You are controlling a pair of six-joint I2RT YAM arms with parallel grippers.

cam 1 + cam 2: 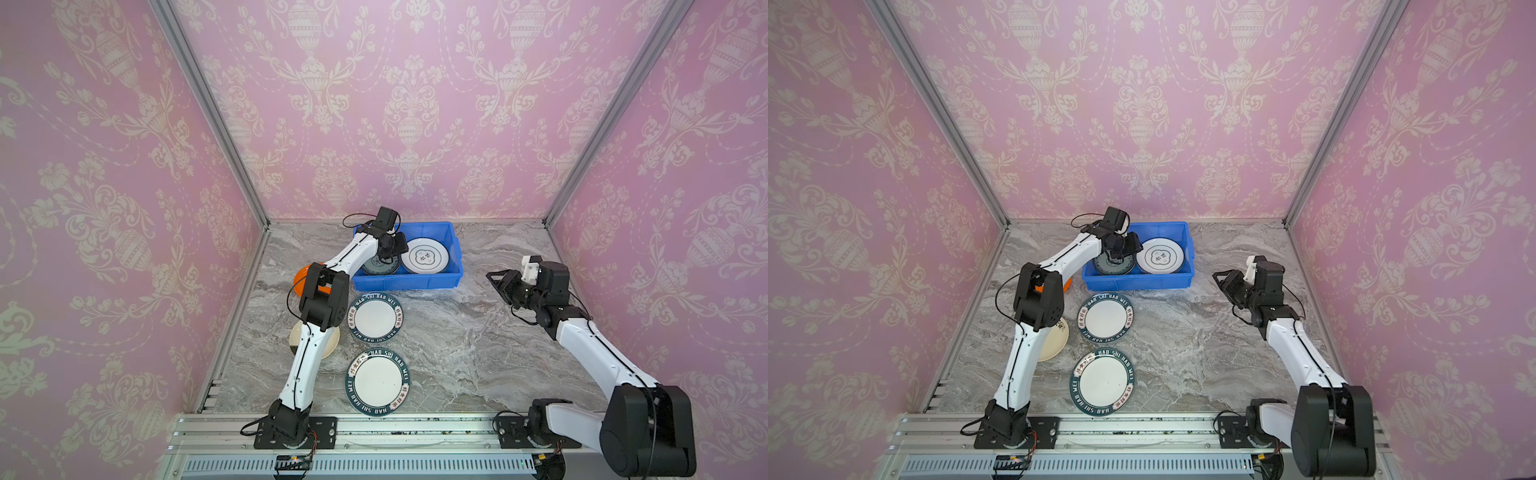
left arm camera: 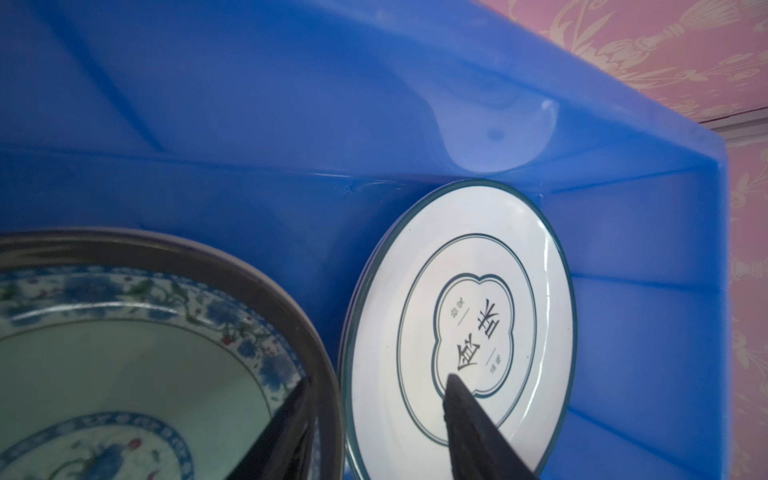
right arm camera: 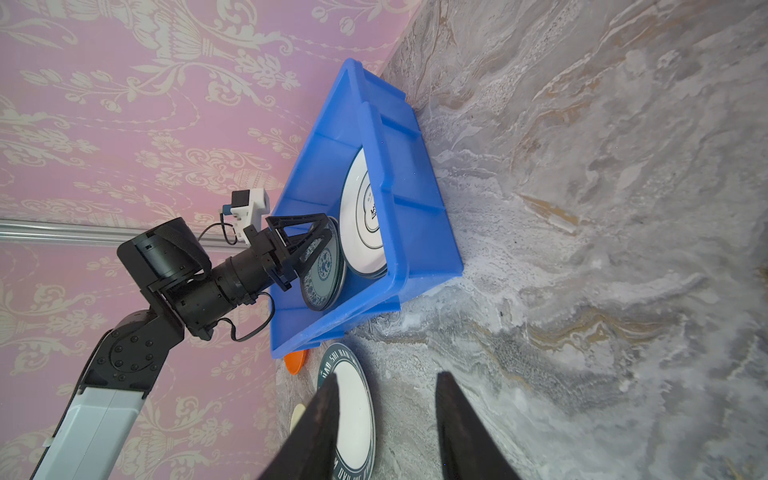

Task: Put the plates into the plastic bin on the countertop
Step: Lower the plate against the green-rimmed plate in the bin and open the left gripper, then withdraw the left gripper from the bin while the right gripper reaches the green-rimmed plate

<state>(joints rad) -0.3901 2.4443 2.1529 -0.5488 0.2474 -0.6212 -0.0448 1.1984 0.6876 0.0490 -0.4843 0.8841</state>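
The blue plastic bin (image 1: pixel 407 283) (image 1: pixel 1138 283) (image 2: pixel 249 104) stands at the back of the countertop (image 1: pixel 478 353). In it lie a white emblem plate (image 1: pixel 424 255) (image 2: pixel 461 257) and a blue-patterned plate (image 1: pixel 379 267) (image 2: pixel 124 353) resting on a black plate (image 2: pixel 291 299). My left gripper (image 1: pixel 391 251) (image 2: pixel 380 378) hangs open just above them, one finger over each side, holding nothing. Two teal-lettered plates (image 1: pixel 375 316) (image 1: pixel 377 381) lie on the countertop in front of the bin. My right gripper (image 1: pixel 492 276) (image 3: pixel 387 375) hovers open and empty to the right of the bin.
An orange plate (image 1: pixel 300 278) (image 3: pixel 297 360) and a cream plate (image 1: pixel 330 344) lie on the left, partly hidden under my left arm. Pink papered walls close in the back and both sides. A metal rail (image 1: pixel 415 428) runs along the front edge.
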